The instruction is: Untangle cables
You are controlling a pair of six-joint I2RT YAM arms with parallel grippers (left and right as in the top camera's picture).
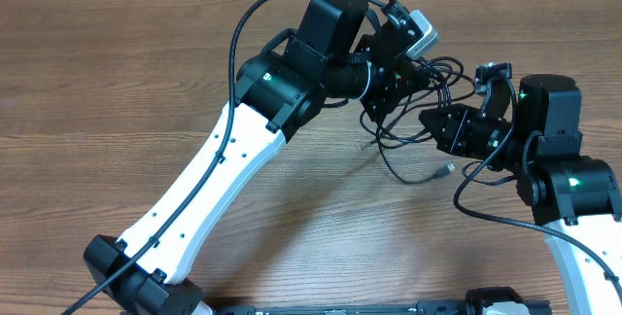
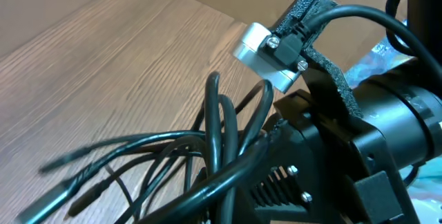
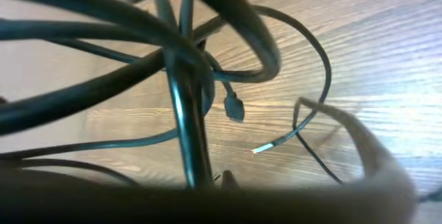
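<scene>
The cables [image 1: 442,84] are thin black cords in a tangle, hanging between my two grippers above the wooden table [image 1: 117,72]. One loose end with a small plug [image 1: 446,169] hangs above the table. My left gripper [image 1: 387,96] reaches in from the left and is shut on the bunch. In the left wrist view the cables [image 2: 214,134] fan out to the left. My right gripper [image 1: 426,119] meets the tangle from the right and is shut. In the right wrist view cords [image 3: 185,113] run straight down into its jaws, beside a dangling plug [image 3: 233,106].
The right arm's silver wrist camera [image 2: 266,51] and black gripper body sit very close in front of the left wrist camera. The left arm's white link [image 1: 204,189] crosses the table from the lower left. Both arm bases stand at the near edge.
</scene>
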